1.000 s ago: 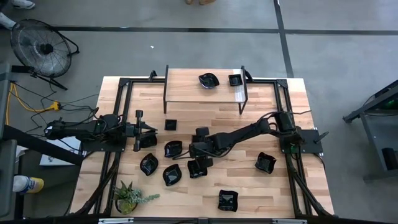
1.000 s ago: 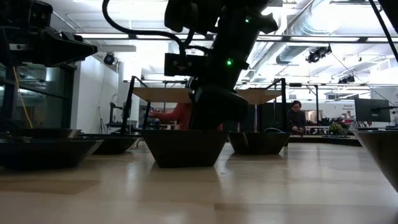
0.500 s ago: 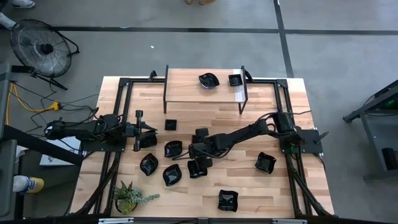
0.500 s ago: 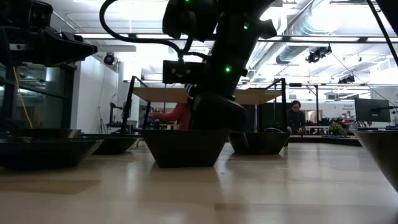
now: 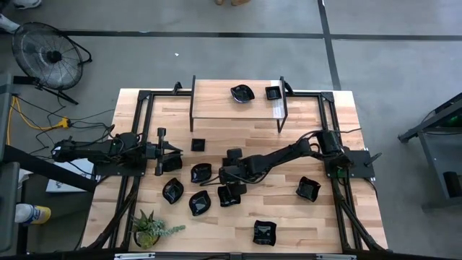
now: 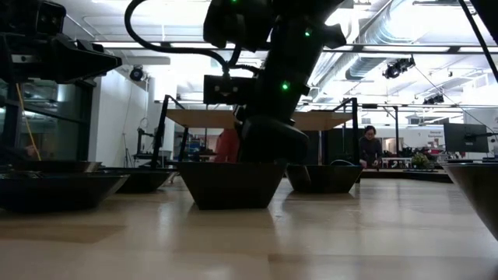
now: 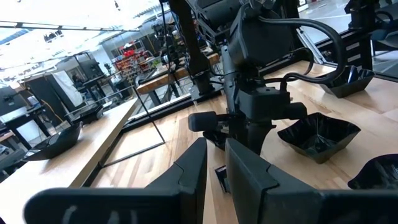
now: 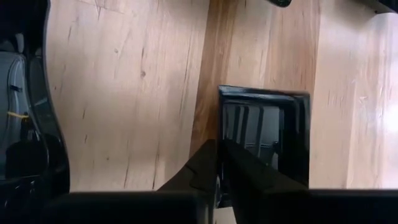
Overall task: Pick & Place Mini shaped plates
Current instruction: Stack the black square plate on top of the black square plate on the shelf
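Note:
Several glossy black mini plates lie scattered on the wooden table, among them a wavy one (image 5: 173, 190), a leaf-like one (image 5: 200, 203) and one near the right side (image 5: 308, 188). My right gripper (image 5: 229, 180) reaches to the table's middle and is shut on a small square plate (image 8: 264, 134). In the low view it comes down behind the rim of a dish (image 6: 229, 183) that stands on the table. My left gripper (image 5: 179, 150) waits at the left side above the table, with a narrow gap between its fingers (image 7: 193, 168), touching nothing. My right gripper (image 8: 217, 165) pinches one side wall of the square plate (image 8: 225, 124) between its two fingers, one finger inside the dish and one outside. The fingers come from above, pointing down. Whether the plate is off the table, the wrist view does not show.
A raised shelf (image 5: 216, 108) at the far edge carries two more plates (image 5: 242, 92) (image 5: 273, 92). A green potted plant (image 5: 148, 230) stands at the near left corner. Plates crowd around the right gripper (image 5: 201, 172). People sit in the room beyond the table (image 6: 370, 144).
My right gripper has sunk a little lower over the square plate, then held still. The left arm has not moved.

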You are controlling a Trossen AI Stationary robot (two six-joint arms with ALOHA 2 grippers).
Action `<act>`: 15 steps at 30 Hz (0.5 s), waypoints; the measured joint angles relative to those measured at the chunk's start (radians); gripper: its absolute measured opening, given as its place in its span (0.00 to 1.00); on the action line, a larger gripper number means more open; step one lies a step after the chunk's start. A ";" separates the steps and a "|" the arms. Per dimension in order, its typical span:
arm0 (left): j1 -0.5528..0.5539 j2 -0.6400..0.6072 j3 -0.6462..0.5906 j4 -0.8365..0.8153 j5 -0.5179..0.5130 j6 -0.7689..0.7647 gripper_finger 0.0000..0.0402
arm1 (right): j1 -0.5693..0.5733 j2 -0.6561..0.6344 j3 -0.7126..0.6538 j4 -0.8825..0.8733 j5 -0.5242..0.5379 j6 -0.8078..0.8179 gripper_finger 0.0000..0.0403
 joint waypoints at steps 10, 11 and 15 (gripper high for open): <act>0.000 0.000 0.000 0.000 0.000 0.000 0.14 | 0.000 -0.007 0.000 0.000 -0.001 -0.027 0.02; 0.000 0.000 0.000 0.000 0.000 0.000 0.14 | 0.000 -0.011 0.000 0.001 -0.001 -0.027 0.01; 0.000 0.000 0.000 0.000 0.000 0.000 0.14 | 0.004 -0.032 0.000 -0.001 0.001 -0.027 0.01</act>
